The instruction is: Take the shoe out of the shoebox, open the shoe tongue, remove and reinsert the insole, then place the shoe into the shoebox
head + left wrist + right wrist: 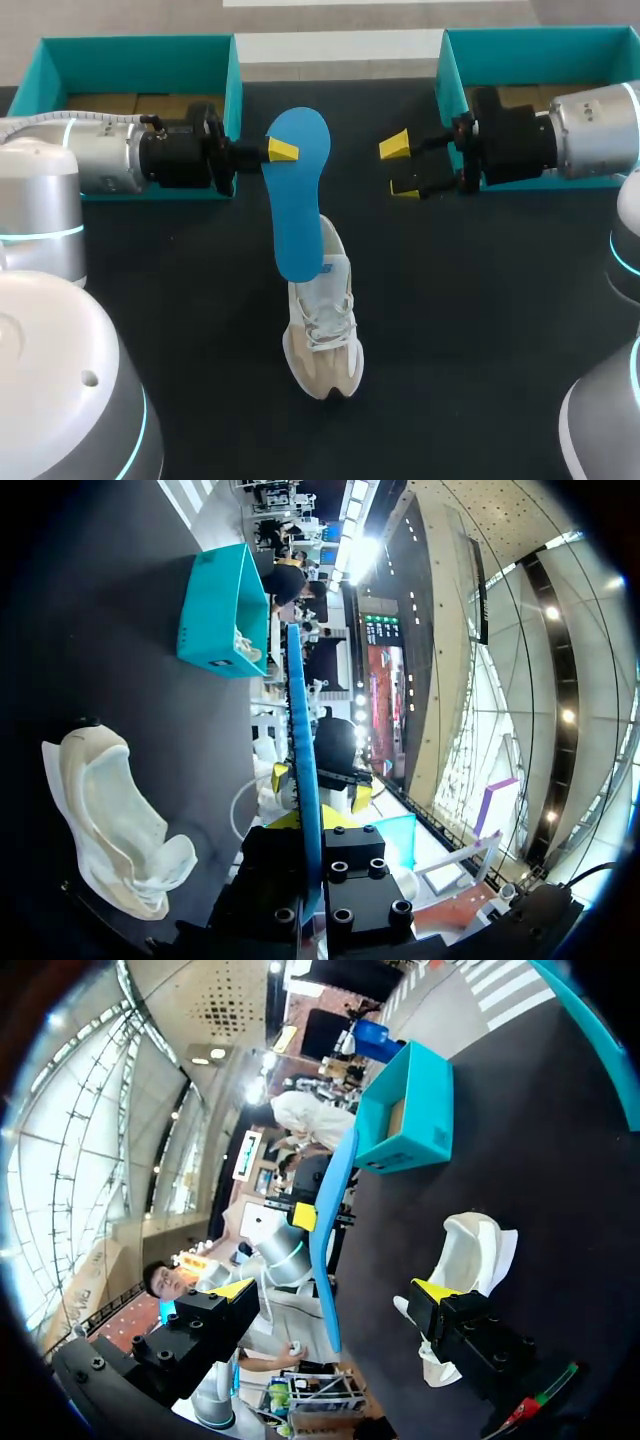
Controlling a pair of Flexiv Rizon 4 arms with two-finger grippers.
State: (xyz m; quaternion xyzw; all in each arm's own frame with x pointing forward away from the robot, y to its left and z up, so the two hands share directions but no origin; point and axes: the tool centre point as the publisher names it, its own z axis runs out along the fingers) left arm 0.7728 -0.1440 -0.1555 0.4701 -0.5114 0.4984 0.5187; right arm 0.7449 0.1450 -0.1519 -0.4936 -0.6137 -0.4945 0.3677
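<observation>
clamping one edge of the blue insole (296,200), the left gripper (281,152) holds it lifted over the heel end of the shoe (325,335). the right gripper (400,167), fingers apart and empty, hangs behind and right of the shoe. the pale shoe rests upright on the black table (470,330), toe toward the robot. behind the shoe stand the teal left shoebox (140,50) and right shoebox (530,40).

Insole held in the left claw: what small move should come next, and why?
Probably lower the blue insole toward the white sneaker and its opening. The left claw is shut on it, it is out of the sneaker, and the right claw stands open, apart.
</observation>
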